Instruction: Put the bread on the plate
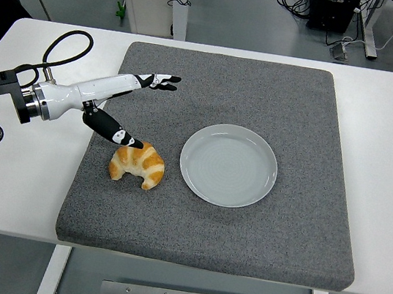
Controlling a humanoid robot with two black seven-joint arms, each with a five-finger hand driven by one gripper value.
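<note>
Golden bread (137, 165) lies on the grey mat (214, 224), left of centre, just beside the empty plate (228, 165). Above it, the left hand (118, 102) hovers spread wide, holding nothing; a thumb-first descent could nudge it away.

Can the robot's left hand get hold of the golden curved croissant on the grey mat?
Probably yes. The left hand hangs open right over the golden curved croissant, its thumb tip at the croissant's top edge. Nothing lies between them, and the pale round plate sits apart to the side on the grey mat.
</note>
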